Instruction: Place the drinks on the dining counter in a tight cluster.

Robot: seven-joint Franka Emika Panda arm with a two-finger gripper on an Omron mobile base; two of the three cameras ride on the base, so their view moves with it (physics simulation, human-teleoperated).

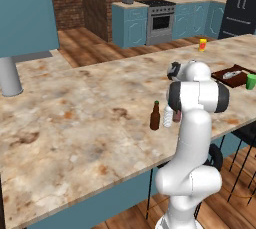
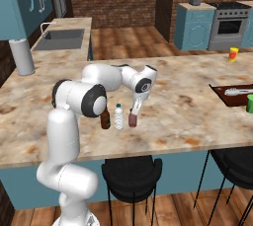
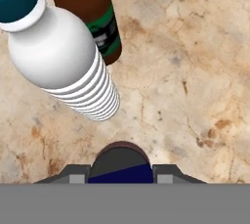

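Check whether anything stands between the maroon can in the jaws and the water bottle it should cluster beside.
Nothing visible does. The gripper is shut on the maroon can, which stands upright on the dining counter. The water bottle is right next to it, with bare stone between them, and the brown bottle sits just beyond.

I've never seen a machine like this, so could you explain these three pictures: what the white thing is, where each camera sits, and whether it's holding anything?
The white thing is a robot arm on a driving base. Two pictures come from cameras behind it, left and right; the third looks down along its hand. Its end effector is shut on the maroon can, which stands on the marbled dining counter. Close beside it stand a white water bottle and a brown glass bottle, forming a tight row. Farther along the counter are a green cup, a dark tray and a small yellow-and-red container.
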